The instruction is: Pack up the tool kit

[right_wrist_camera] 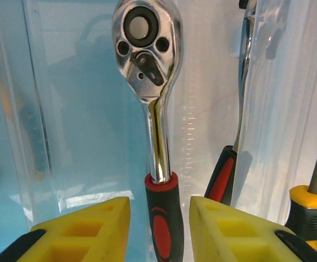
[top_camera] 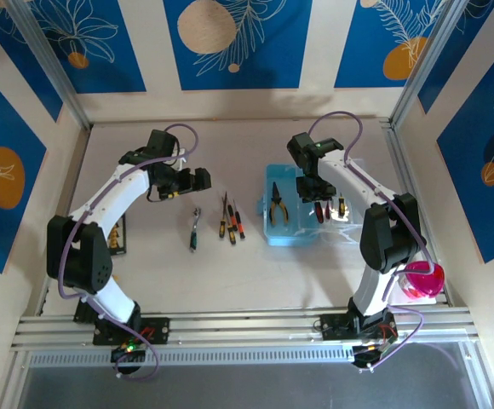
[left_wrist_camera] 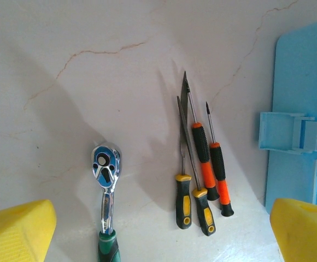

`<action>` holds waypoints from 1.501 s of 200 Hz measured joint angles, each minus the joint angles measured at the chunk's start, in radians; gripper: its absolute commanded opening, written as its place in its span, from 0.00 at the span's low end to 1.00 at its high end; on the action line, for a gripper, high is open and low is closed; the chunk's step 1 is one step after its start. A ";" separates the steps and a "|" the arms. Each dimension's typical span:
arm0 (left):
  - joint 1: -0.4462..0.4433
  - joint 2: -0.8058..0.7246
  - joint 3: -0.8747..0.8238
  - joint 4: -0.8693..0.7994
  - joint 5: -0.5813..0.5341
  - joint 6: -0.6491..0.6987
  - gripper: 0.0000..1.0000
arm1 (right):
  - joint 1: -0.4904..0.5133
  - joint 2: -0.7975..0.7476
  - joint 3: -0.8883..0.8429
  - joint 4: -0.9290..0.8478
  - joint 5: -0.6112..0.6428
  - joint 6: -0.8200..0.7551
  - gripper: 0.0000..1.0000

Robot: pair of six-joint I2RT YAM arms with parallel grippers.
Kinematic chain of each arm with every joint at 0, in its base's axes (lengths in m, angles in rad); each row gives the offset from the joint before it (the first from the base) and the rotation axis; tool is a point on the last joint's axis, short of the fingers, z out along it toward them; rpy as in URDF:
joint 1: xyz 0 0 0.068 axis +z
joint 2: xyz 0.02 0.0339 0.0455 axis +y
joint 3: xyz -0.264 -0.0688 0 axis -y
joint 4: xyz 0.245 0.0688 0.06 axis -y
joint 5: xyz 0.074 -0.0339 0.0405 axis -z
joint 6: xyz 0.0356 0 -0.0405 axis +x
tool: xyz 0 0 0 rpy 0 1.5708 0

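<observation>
Right end effector (right_wrist_camera: 159, 207) hung over the light-blue case (top_camera: 274, 235), fingers parted with a slim gap on either side of the red-handled ratchet (right_wrist_camera: 147, 49), which seemed to lie in the case rather than be gripped. Pliers (top_camera: 278, 206) lay inside too. Left end effector (left_wrist_camera: 164, 210), spread wide, hovered over the desk (left_wrist_camera: 93, 82) above the green-handled ratchet (left_wrist_camera: 106, 169) and four screwdrivers (left_wrist_camera: 202, 164), likely candidates for the next pick.
</observation>
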 measured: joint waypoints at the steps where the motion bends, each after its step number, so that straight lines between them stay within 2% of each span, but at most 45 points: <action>1: 0.000 0.000 0.000 0.000 0.000 0.000 1.00 | 0.000 0.000 0.000 0.000 0.000 0.000 0.35; 16: 0.000 -0.001 -0.001 0.000 0.000 0.000 1.00 | 0.000 0.000 0.000 0.001 -0.002 0.000 0.40; 28: 0.000 -0.002 -0.004 0.000 0.000 0.000 1.00 | 0.001 0.000 0.000 0.002 -0.005 -0.005 0.52; 35: 0.000 -0.003 -0.006 0.000 0.000 0.000 1.00 | 0.004 0.000 0.003 0.002 -0.006 -0.008 0.62; 46: 0.000 -0.005 -0.012 0.001 0.000 0.000 1.00 | 0.011 0.000 0.009 0.001 -0.011 -0.019 0.86; 57: 0.000 -0.006 -0.020 0.000 0.000 0.000 1.00 | 0.023 -0.002 0.022 0.003 -0.025 -0.039 1.00; 112: -0.036 -0.005 -0.055 -0.001 -0.035 -0.003 0.98 | 0.098 -0.063 0.069 0.054 -0.137 -0.140 0.99; 162: -0.167 0.056 -0.054 -0.007 -0.095 -0.010 0.73 | 0.100 -0.078 0.075 0.088 -0.216 -0.151 0.99; 197: -0.222 0.137 -0.053 -0.007 -0.106 -0.028 0.64 | 0.093 -0.079 0.075 0.095 -0.231 -0.151 0.99; 212: -0.240 0.172 -0.045 -0.008 -0.107 -0.032 0.58 | 0.084 -0.081 0.075 0.095 -0.237 -0.151 0.99; 300: -0.280 0.277 -0.021 0.004 -0.110 -0.041 0.47 | 0.054 -0.112 0.025 0.111 -0.252 -0.151 0.99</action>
